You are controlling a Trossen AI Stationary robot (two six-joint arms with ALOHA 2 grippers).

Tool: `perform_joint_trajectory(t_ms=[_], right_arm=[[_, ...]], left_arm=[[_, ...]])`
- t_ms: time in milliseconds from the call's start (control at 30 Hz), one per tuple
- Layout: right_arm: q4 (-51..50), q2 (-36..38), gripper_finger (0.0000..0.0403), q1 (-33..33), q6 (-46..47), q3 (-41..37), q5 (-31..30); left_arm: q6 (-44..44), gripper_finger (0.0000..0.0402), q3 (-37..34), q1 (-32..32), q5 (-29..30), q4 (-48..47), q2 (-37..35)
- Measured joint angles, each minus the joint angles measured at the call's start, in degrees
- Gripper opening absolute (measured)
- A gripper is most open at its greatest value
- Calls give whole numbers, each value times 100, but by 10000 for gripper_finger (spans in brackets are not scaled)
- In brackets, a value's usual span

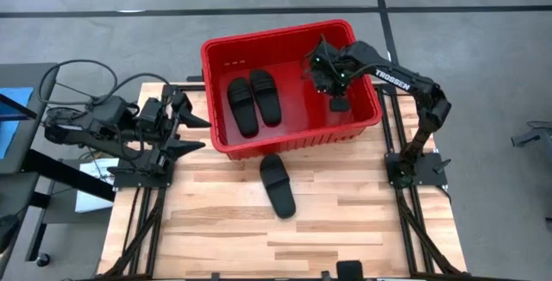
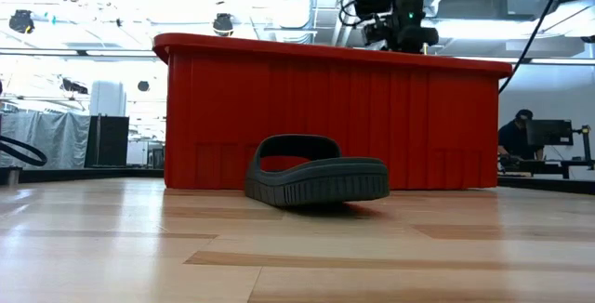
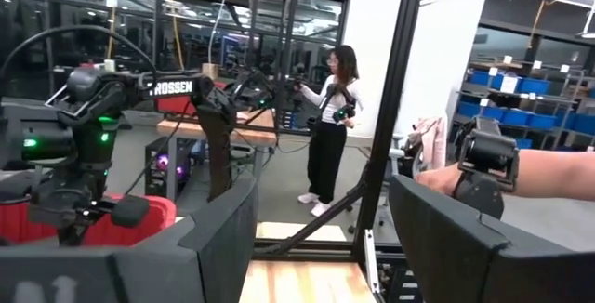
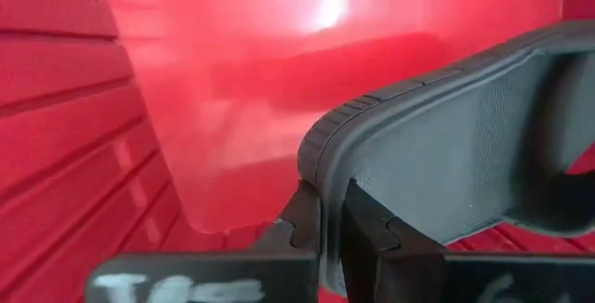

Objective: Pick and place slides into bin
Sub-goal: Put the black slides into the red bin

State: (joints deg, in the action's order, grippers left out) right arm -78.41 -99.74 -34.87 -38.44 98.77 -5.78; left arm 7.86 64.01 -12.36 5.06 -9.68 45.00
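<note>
Inside the bin (image 1: 220, 57), right hand (image 1: 336, 91) gripping a slide (image 1: 340, 103) end-down.

Red bin (image 1: 226, 50) holding two black slides (image 1: 254, 98), right gripper (image 1: 339, 102) inside it gripping a third slide (image 1: 341, 105), fourth slide (image 1: 278, 185) on wooden table (image 1: 345, 221), left gripper (image 1: 191, 132) wide apart at the table's edge

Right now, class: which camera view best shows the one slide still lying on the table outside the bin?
The low view: the slide fills mid-frame side-on, sole flat on the table, strap arched, in front of the bin. The high view shows it smaller, from above, beside the bin's near wall. Neither wrist view shows it.
</note>
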Motion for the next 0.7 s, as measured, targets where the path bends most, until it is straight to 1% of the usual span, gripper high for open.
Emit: perform_joint_trajectory(t_ms=[100, 267, 533, 700], right_arm=[[194, -113, 3, -145, -63, -29, 60], [165, -496, 3, -312, -147, -40, 128], [199, -1228, 3, -263, -486, -43, 161], [218, -1599, 3, -267, -535, -43, 152]], left_arm=[[-11, 234, 0, 0, 99, 4, 0], [-43, 234, 0, 0, 217, 5, 0], [-39, 234, 0, 0, 217, 9, 0], [-5, 234, 0, 0, 214, 7, 0]])
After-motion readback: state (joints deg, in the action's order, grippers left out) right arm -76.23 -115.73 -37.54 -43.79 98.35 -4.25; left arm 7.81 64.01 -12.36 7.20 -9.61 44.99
